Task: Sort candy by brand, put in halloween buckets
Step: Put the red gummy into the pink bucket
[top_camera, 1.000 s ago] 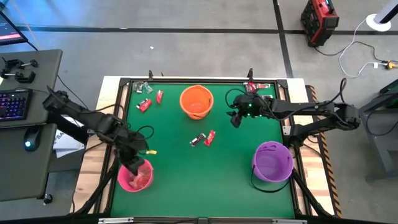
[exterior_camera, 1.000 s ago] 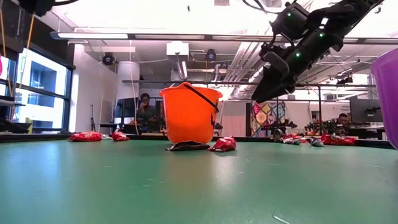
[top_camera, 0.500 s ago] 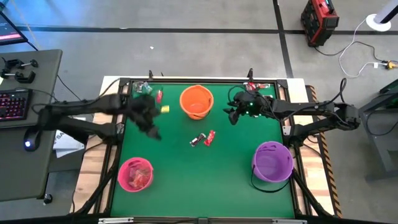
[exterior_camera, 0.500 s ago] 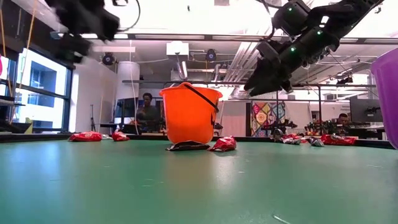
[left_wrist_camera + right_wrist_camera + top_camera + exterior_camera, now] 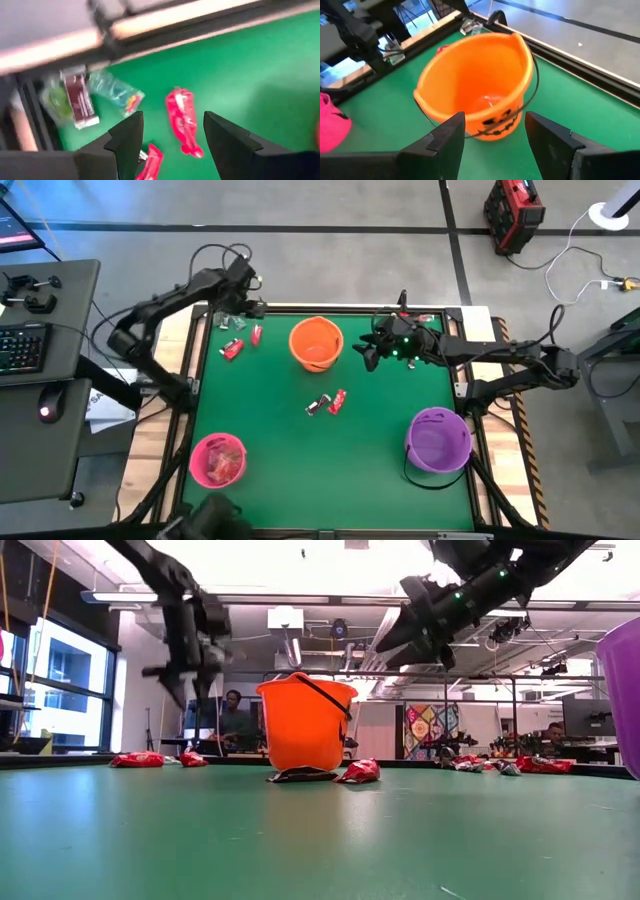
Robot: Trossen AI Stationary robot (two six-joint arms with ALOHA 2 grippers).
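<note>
Overhead, the left gripper (image 5: 243, 303) hovers open and empty over red candy (image 5: 232, 348) in the table's upper left. The right gripper (image 5: 368, 352), also open and empty, hangs right of the orange bucket (image 5: 316, 343). Pink bucket (image 5: 217, 461) sits lower left, purple bucket (image 5: 438, 440) lower right.

Open green table (image 5: 300, 450) between buckets; orange bucket (image 5: 316, 343) probably blocks far centre.
</note>
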